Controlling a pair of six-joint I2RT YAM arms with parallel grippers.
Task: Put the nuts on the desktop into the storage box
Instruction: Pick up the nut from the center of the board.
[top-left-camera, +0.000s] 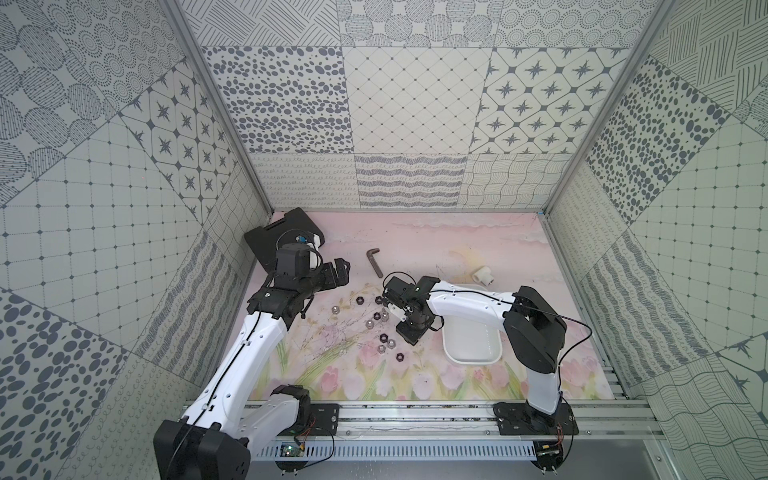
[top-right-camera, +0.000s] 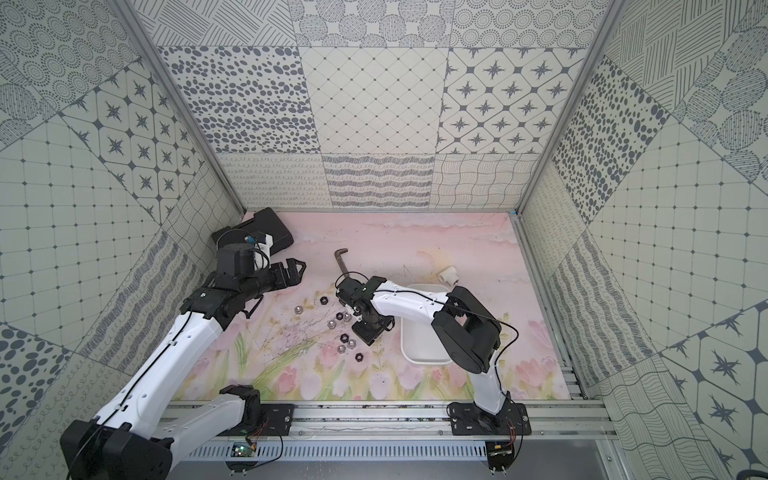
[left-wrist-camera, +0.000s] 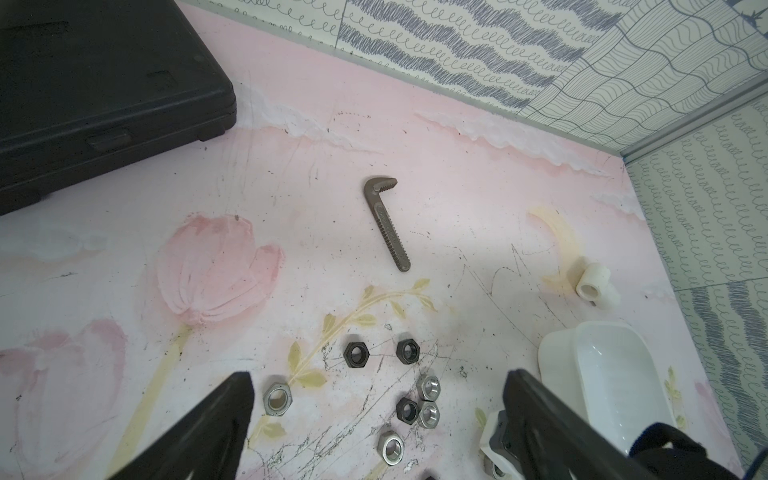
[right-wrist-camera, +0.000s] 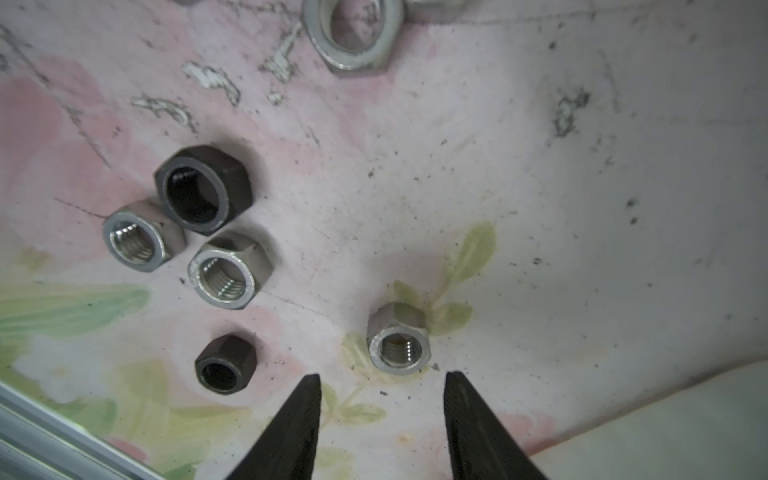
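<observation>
Several small black and silver nuts (top-left-camera: 384, 337) (top-right-camera: 347, 334) lie loose on the pink tulip-printed desktop (top-left-camera: 457, 249), left of the white storage box (top-left-camera: 473, 360) (top-right-camera: 422, 353). My right gripper (top-left-camera: 388, 312) (right-wrist-camera: 382, 376) points down at the cluster's right edge, open and empty. A silver nut (right-wrist-camera: 398, 336) stands on the desktop just beyond its fingertips (right-wrist-camera: 311, 380), not between them. Nearby lie a black nut (right-wrist-camera: 226, 363) and a group of three nuts (right-wrist-camera: 224, 270). My left gripper (top-left-camera: 343, 266) (left-wrist-camera: 378, 380) hovers open and empty left of and above the nuts (left-wrist-camera: 356, 356).
A dark L-shaped metal tool (top-left-camera: 375, 262) (left-wrist-camera: 386, 224) lies behind the nuts. A white pipe elbow (top-left-camera: 484, 275) (left-wrist-camera: 594, 286) sits behind the storage box (left-wrist-camera: 615, 382). A black tool case (top-left-camera: 286, 232) (left-wrist-camera: 104, 95) fills the far left corner, under the left arm. Patterned walls enclose the desktop.
</observation>
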